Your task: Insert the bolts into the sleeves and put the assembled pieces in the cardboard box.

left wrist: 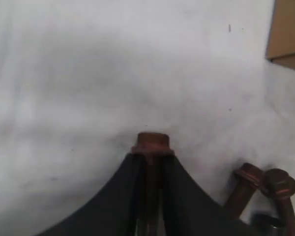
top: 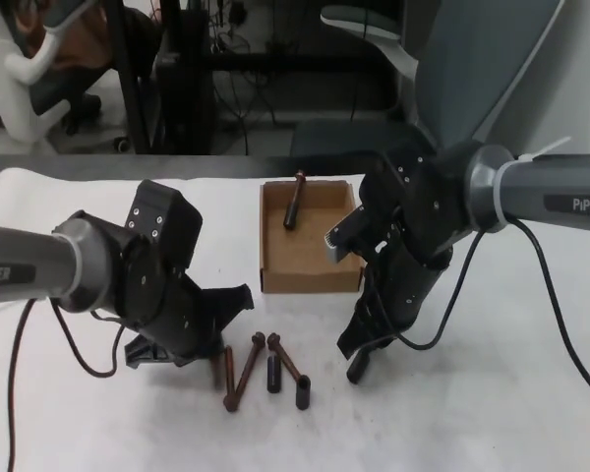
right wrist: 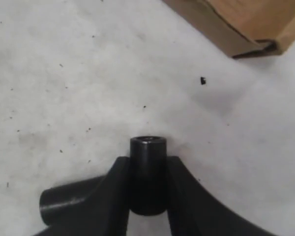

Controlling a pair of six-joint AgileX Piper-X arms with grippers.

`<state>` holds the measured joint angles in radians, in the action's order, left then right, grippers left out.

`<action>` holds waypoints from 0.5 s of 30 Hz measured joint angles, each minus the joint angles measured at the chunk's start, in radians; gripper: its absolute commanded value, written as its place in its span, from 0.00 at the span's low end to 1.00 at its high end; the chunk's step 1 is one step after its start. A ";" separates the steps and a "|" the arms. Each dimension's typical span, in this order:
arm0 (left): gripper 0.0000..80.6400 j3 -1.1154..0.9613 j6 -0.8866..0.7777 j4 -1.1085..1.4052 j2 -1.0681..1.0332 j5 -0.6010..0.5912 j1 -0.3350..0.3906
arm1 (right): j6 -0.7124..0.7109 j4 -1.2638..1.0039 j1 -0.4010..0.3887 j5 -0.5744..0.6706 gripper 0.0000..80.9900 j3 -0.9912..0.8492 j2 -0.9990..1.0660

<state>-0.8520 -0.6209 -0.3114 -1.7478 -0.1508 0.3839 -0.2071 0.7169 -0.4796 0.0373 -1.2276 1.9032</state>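
1. High view: the box (top: 311, 275) stands open on the white bench (top: 492, 413), between the two arms. One piece (top: 294, 202) lies in it, with its brown head up against the far wall and its dark body slanting down to the box floor.
2. Same view: three loose bolts (top: 241, 374) and two loose sleeves (top: 273, 375) lie close together in front of the box. The left gripper (top: 217, 360) is down at the bench on their left, pinching a bolt (top: 217, 374). The right gripper (top: 358, 359) is down on their right, near the box's front right corner, its fingers pressed onto a sleeve (top: 357, 372).
3. Left wrist view: the fingers (left wrist: 118, 196) clamp the bolt's shank. Its rusty-brown flanged head sticks out past the tips, over the white bench. The heads of two loose bolts lie near on one side, touching each other. An outer corner of the box sits farther off, its inside out of sight.
4. Right wrist view: the sleeve is a short black tube, open end towards the camera, gripped on both sides near the fingertips. One of the loose sleeves (right wrist: 64, 204) lies on its side just beside a finger. A lower corner of the box shows its plain brown outer walls, and dark specks dot the bench.
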 measured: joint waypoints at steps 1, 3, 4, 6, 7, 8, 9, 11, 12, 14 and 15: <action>0.21 0.000 0.000 0.002 0.000 -0.016 0.000 | 0.000 0.000 0.000 0.000 0.01 0.000 0.000; 0.29 0.000 0.003 0.002 -0.002 -0.053 0.000 | 0.000 -0.003 0.000 0.000 0.01 0.000 0.000; 0.36 0.000 0.008 0.004 -0.002 -0.072 0.000 | 0.000 -0.004 0.000 0.000 0.01 0.000 0.000; 0.52 0.000 0.017 0.006 -0.002 -0.108 0.000 | 0.000 -0.004 0.000 0.000 0.01 0.000 0.000; 0.61 0.000 0.020 0.008 -0.002 -0.118 0.000 | 0.000 -0.006 0.000 0.000 0.01 0.000 0.000; 0.70 -0.002 0.023 0.009 -0.002 -0.132 0.000 | 0.000 -0.007 0.000 0.000 0.01 0.000 0.000; 0.77 -0.003 0.024 0.009 -0.002 -0.144 0.000 | 0.000 -0.006 0.000 0.000 0.01 0.000 0.000; 0.78 -0.006 0.032 0.005 -0.002 -0.159 0.000 | 0.000 -0.006 0.000 0.000 0.01 0.000 0.000; 0.73 -0.009 0.037 -0.002 -0.002 -0.161 0.000 | 0.000 -0.006 0.000 0.000 0.01 0.000 0.000; 0.53 -0.014 0.044 -0.020 -0.002 -0.145 0.003 | 0.000 -0.006 0.000 0.000 0.01 0.000 0.000; 0.42 -0.013 0.046 -0.033 -0.002 -0.124 0.003 | 0.000 -0.006 0.000 0.000 0.01 0.000 0.000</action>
<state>-0.8648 -0.5745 -0.3444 -1.7499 -0.2746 0.3870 -0.2071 0.7105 -0.4796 0.0373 -1.2276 1.9032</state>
